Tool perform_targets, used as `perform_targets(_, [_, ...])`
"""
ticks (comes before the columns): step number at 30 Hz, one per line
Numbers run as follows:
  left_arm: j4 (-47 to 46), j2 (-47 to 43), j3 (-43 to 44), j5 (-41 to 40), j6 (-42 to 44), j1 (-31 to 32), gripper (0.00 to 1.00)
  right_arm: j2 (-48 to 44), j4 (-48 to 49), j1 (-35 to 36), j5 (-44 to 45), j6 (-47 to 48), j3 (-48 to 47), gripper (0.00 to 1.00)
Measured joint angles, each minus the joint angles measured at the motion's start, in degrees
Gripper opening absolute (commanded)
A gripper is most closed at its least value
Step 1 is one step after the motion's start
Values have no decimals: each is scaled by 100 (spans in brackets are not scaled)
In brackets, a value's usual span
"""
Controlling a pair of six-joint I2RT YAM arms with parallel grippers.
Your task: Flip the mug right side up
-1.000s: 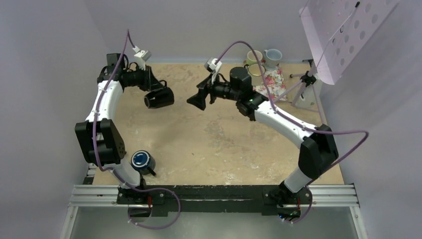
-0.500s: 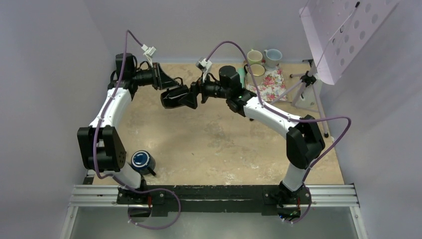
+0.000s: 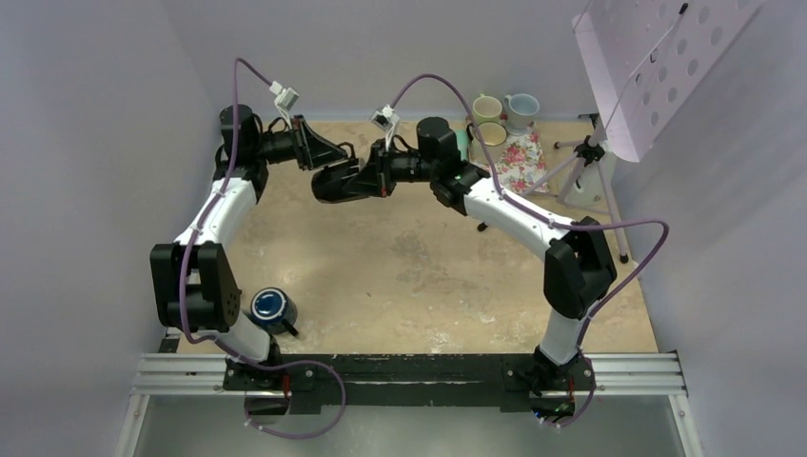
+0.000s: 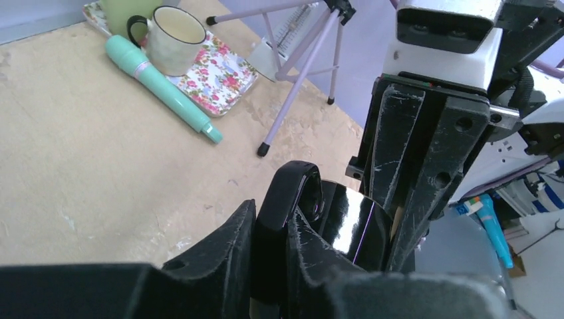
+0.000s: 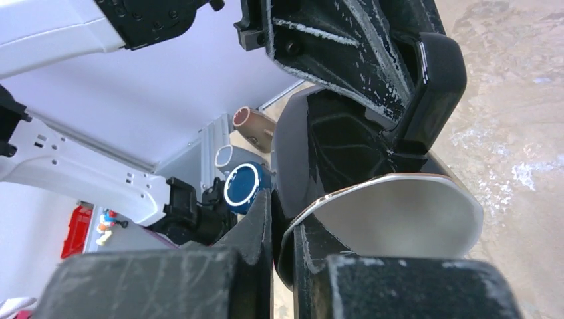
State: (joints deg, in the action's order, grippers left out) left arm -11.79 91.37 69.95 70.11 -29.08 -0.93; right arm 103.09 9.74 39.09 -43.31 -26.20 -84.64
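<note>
Mug [image 3: 339, 184] now hangs on its side above the far middle of the tabletop [image 3: 409, 276], carried right from the far left. The left gripper [image 4: 269, 219] clamps its handle. The right gripper [image 5: 282, 222], newly arrived, pinches its wall, so a handover for reorienting seems underway.

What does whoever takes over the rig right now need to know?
Left gripper: shut on the handle of the black mug.
Right gripper: fingers straddle the mug's rim wall and appear clamped on it.
Mug: in the air over the far middle of the table, roughly on its side, held between both arms.
Done: mug lifted, both grips set for a handover.
To do: probably release one gripper, rotate the mug opening-up, set it down on the table.
</note>
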Motion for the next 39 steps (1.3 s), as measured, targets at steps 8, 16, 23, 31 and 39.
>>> perform_targets(8, [1950, -63, 621, -1307, 920, -11, 100, -20, -2124, -85, 1523, 1163, -684, 0])
perform_targets(16, [3657, 13, 1143, -2708, 2260, -15, 100, 546, -4577, -1384, 4054, 1998, -2455, 0])
perform_targets(23, [4063, 118, 662, -3176, 2975, -15, 99, 1840, -5648, -2461, 5700, 2317, -4319, 0])
perform_targets(31, [4317, 149, 240, -3589, 3650, -17, 99, 2426, -5936, -3062, 5995, 2490, -4524, 0])
perform_targets(39, [4330, 146, 127, -3692, 3845, -17, 99, 2927, -5659, -3209, 5869, 2597, -4555, 0])
